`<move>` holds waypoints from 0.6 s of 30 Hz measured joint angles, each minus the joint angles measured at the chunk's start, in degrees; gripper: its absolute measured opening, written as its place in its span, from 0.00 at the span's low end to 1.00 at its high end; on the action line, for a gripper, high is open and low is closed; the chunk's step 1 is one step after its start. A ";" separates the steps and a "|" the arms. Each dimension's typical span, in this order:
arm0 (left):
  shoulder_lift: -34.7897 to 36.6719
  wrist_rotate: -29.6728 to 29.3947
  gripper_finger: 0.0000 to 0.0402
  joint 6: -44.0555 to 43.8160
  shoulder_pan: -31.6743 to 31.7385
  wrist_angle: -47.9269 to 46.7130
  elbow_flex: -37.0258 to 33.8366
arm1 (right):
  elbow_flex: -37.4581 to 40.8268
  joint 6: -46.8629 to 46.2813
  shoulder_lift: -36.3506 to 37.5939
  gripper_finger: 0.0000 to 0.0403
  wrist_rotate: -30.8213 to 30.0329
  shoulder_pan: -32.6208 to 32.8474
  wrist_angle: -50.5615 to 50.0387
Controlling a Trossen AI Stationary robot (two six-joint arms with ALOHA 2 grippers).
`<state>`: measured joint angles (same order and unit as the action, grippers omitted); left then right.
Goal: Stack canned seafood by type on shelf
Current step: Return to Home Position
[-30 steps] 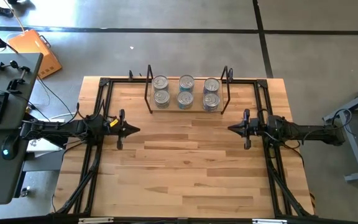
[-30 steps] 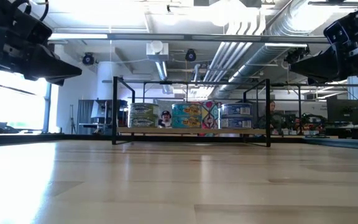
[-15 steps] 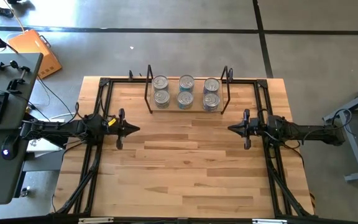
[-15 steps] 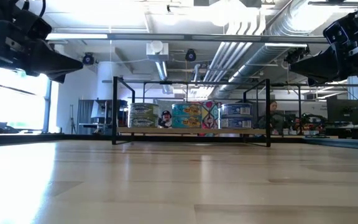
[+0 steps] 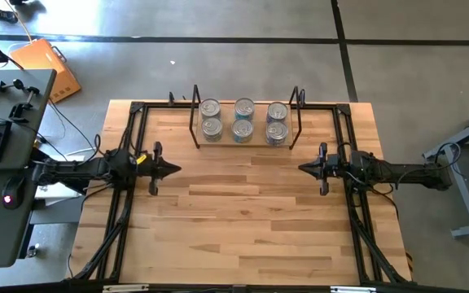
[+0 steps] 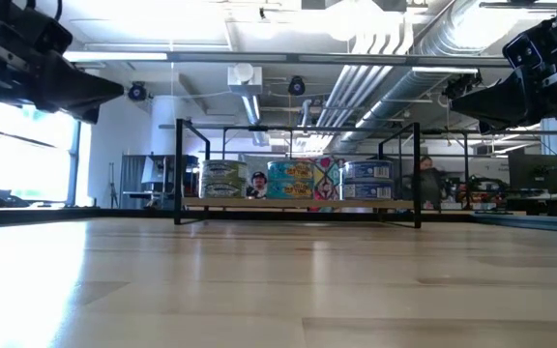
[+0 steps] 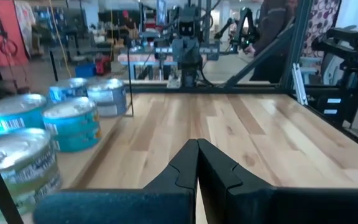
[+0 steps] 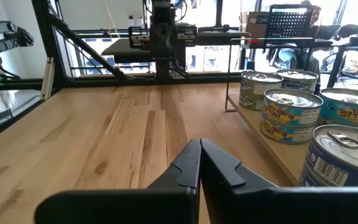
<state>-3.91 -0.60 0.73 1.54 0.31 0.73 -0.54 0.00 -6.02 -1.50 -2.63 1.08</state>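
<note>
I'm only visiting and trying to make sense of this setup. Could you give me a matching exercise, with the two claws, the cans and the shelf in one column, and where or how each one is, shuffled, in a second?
Column one
1. left claw
2. right claw
3. cans
4. shelf

Column two
A. along the far edge of the table
B. shut and empty, over the table's right side
C. standing on the shelf
D. shut and empty, over the table's left side

Pairs: 1-D, 2-B, 3-C, 4-A

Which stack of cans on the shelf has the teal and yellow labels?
The middle stack, between the two others on the shelf. The left stack looks pale green and the right stack blue and silver.
</note>
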 joint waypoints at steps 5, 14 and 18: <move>2.66 0.00 0.00 1.05 -0.01 -0.02 0.00 | 0.00 -0.01 0.00 0.00 0.00 -0.01 0.00; 3.71 0.39 0.00 1.70 -0.02 -0.06 0.00 | 0.00 0.01 0.00 0.00 0.00 -0.02 0.00; 3.71 0.39 0.00 2.42 -0.02 -0.06 0.00 | 0.00 0.01 0.00 0.00 0.00 -0.02 0.00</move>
<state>-0.21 -0.21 3.16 1.52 0.26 0.73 -0.54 0.01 -6.02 -1.50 -2.65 1.08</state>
